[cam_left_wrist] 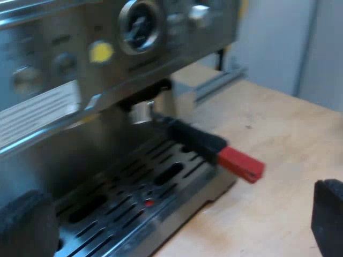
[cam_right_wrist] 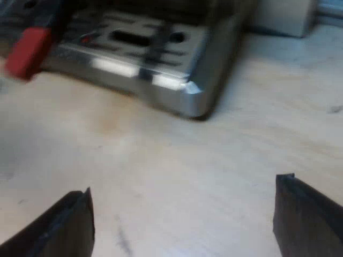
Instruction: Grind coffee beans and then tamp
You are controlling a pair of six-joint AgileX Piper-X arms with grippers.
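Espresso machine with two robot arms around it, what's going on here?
Nothing is being held right now. The metal holder is locked into the front of the espresso machine, and its dark handle with the red end sticks out above the drip tray. The left tool is open and faces the machine's front near that handle. The right tool is also open, over the wooden table close to a corner of the drip tray. Whether grinding has started, I cannot tell.
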